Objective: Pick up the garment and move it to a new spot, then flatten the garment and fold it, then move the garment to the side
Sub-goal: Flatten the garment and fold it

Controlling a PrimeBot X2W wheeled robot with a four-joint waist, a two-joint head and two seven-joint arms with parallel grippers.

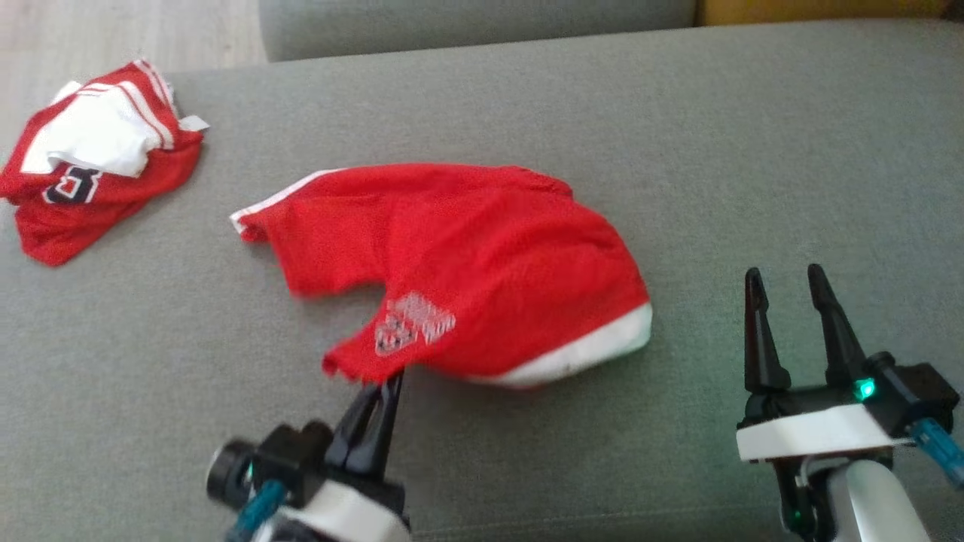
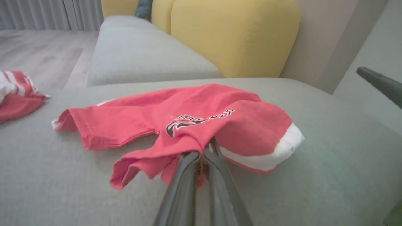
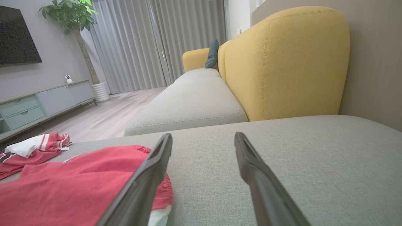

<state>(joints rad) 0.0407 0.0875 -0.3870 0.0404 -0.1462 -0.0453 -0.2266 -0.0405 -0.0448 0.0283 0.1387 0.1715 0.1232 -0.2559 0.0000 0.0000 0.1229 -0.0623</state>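
At garment [image 1: 467,248] near edge, left claw [image 1: 393,378] clamped on cloth; right claw [image 1: 785,275] spread.

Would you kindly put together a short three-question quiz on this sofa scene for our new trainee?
1. True or false: the right gripper stands open, apart from the red garment.
2. Where does the left gripper grip the red garment? A) at its near edge, by the printed logo; B) at its far edge; C) nowhere, its jaws are open.
3. Fill in: the crumpled jersey lies on the grey cushion toward the robot's ____.
Key: 1 true; 2 A; 3 left.
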